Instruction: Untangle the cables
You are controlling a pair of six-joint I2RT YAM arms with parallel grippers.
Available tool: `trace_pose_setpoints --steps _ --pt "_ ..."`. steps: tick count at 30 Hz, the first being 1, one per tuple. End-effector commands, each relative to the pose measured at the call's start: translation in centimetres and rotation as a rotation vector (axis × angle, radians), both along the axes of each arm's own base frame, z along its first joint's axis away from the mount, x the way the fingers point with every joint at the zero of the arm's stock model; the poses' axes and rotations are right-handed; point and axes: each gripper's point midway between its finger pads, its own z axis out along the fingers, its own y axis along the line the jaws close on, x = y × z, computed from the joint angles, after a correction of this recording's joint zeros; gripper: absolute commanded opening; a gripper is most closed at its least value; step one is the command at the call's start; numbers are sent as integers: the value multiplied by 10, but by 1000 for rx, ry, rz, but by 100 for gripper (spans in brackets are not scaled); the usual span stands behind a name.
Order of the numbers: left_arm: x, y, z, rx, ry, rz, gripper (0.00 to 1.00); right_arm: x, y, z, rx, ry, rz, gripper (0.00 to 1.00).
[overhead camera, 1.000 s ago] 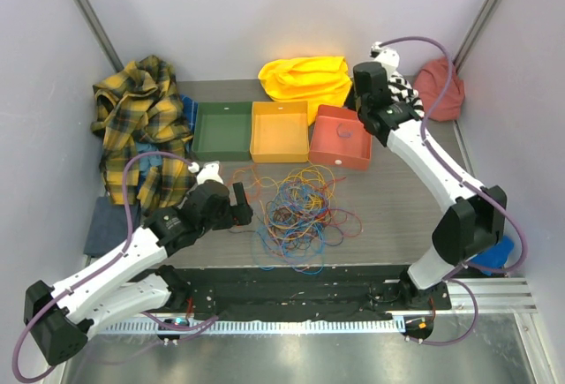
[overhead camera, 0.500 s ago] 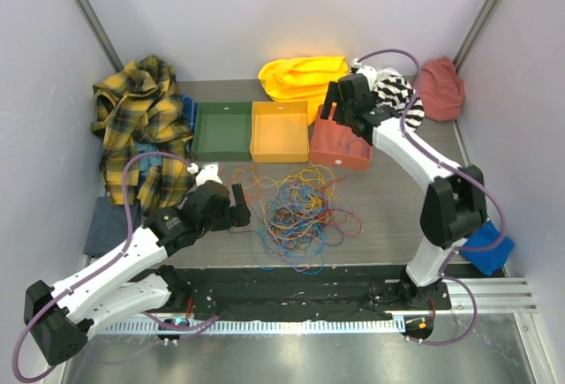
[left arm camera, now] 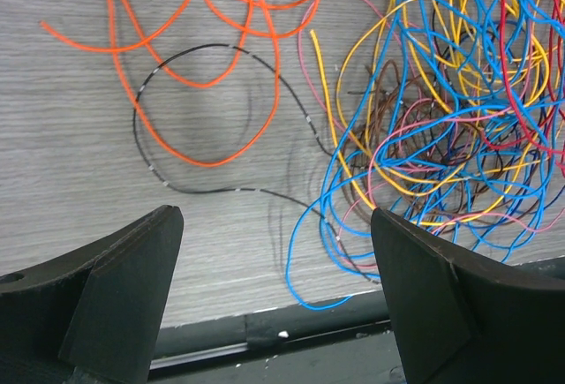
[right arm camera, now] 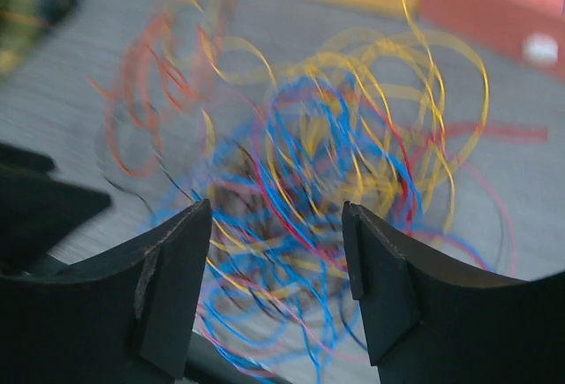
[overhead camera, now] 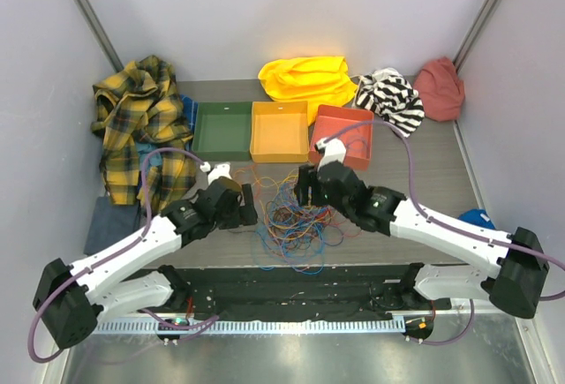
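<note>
Top external view: the cables (overhead camera: 296,209) lie mid-table in a loose knot of blue, yellow, red and dark loops. Orange strands and one black wire stray toward nine o'clock. The left gripper (overhead camera: 245,205) sits at the heap's nine o'clock and the right gripper (overhead camera: 305,188) at its twelve. Both gape, holding nothing.

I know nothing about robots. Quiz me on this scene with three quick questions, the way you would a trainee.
1. True or false: the right gripper is clamped shut.
2. The middle tray in the row of three is: A green, B orange, C red.
3. Fill the gap: the left gripper stands ___ beside the cables.
Key: 1 false; 2 B; 3 open.
</note>
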Motion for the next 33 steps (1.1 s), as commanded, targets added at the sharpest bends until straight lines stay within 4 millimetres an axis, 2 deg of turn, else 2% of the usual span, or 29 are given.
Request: trace_pose_setpoints --steps 1,4,9,11,12,13,20,26,29,30,31,32,33 --pt "25 -29 16 -51 -46 -19 92 -13 -20 -4 84 -2 -91 67" --pt "34 -48 12 -29 0 -71 91 -17 -28 -11 78 -2 -103 67" --pt "52 -75 19 -73 -52 -119 86 -22 -35 -15 86 5 -110 66" --pt "56 -84 13 -29 -58 -177 75 -25 -38 -18 85 9 -110 66" --pt "62 -92 20 -16 -77 -196 73 -25 -39 -16 91 4 -113 66" --pt "58 -98 9 32 -54 -236 71 -26 -41 -18 84 6 -113 66" --pt "50 -104 1 102 -38 -295 71 -29 -51 -17 71 -6 -126 66" --pt "47 -104 -17 139 6 -311 66 -30 -53 -18 72 -9 -127 66" --pt "50 -101 -28 183 28 -299 48 -31 -56 -18 73 -13 -132 66" --pt "54 -103 -26 190 25 -296 42 -31 -57 -19 71 -13 -135 66" --pt "53 -99 -36 236 53 -295 33 -31 -58 -19 69 -14 -136 67" --pt "54 -98 -37 253 59 -297 27 -31 -59 -19 73 -16 -142 66" --pt "59 -100 -33 260 52 -294 14 -32 -59 -18 74 -16 -138 66"
